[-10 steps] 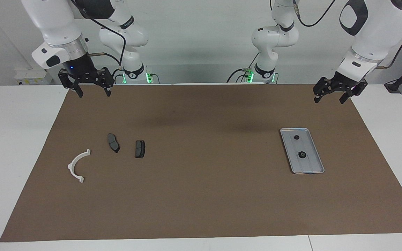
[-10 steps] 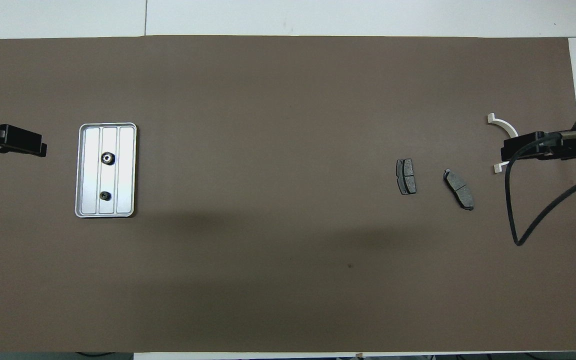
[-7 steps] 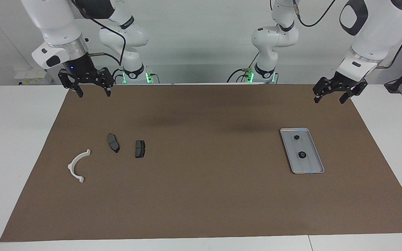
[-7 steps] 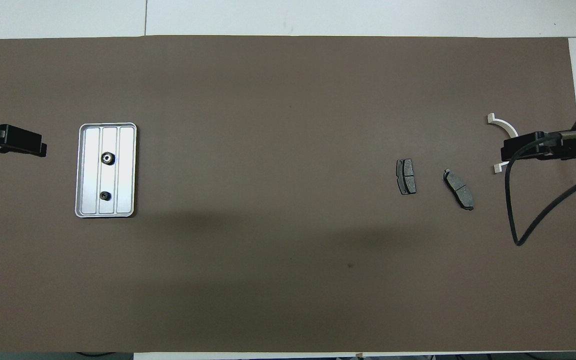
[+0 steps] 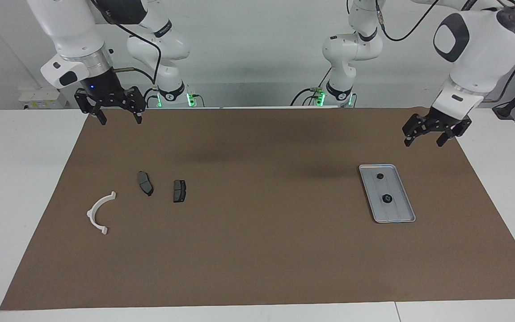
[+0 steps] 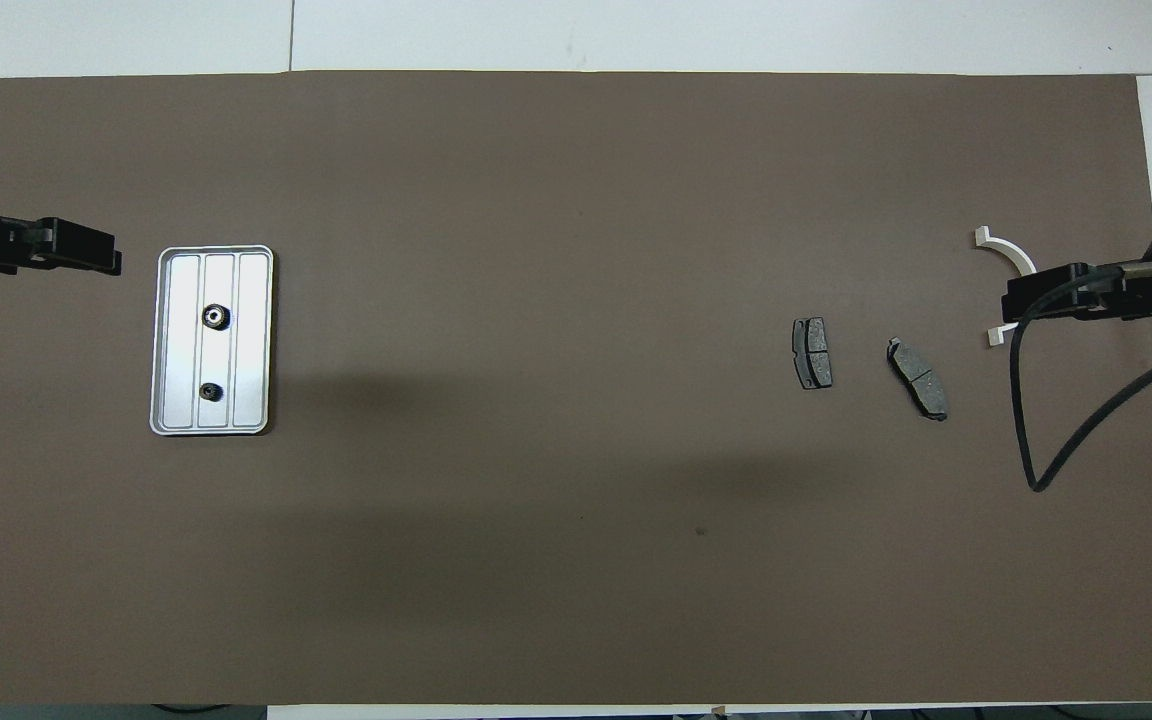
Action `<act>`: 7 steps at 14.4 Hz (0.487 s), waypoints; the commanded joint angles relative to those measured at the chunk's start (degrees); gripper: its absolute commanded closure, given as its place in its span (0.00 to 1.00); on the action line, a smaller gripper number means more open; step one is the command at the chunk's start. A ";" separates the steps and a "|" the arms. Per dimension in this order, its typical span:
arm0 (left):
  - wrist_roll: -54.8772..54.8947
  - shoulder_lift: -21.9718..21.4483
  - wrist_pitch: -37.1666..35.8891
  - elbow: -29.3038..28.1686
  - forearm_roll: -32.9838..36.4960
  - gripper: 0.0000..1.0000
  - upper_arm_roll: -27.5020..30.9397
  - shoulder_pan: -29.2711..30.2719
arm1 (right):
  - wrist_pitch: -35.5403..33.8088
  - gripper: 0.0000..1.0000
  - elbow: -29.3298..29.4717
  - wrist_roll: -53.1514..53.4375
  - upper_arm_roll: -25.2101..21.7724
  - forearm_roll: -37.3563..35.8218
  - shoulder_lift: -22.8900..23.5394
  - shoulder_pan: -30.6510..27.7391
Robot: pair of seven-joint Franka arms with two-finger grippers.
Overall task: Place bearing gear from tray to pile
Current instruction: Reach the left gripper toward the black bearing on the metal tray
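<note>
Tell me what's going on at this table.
Nothing is held yet. Two small dark gears lie in the metal tray toward the left arm's end. The left hand hangs open in the air near the tray. The right hand, also open, waits above the table; the white bracket and two dark pads lie at its end.

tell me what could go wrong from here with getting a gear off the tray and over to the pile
1. Two small dark gears lie close together in the tray; the open left gripper, in the air near it, might bump the second one.
2. The tray lies loose on the mat and could shift.
3. The pile is at the right arm's end, under the waiting right gripper, so a long carry or handover risks a drop.
</note>
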 commanded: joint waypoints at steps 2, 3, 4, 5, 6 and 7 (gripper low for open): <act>-0.43 4.01 15.74 -8.92 -0.87 0.00 0.36 0.48 | 0.42 0.00 -0.23 -1.71 0.36 0.22 -0.15 -0.79; -0.35 5.43 16.71 -9.36 -0.87 0.00 0.45 0.65 | 0.42 0.00 -0.14 -1.71 0.36 0.22 -0.32 -0.79; -0.43 6.05 19.77 -10.93 -0.87 0.00 0.36 1.18 | 0.42 0.00 -0.14 -1.71 0.27 0.40 -0.58 -0.79; -0.61 6.49 22.32 -12.25 -0.87 0.00 0.45 0.84 | 0.07 0.00 -0.05 -1.71 0.09 0.75 -0.67 -0.88; -0.96 8.15 22.87 -12.18 -0.87 0.00 0.45 0.48 | -0.20 0.00 -0.05 -1.79 -0.34 0.84 -1.02 -1.23; -1.75 9.99 23.05 -12.18 -0.87 0.00 0.45 -0.13 | -0.29 0.00 -0.05 -1.79 -0.43 0.93 -1.20 -1.41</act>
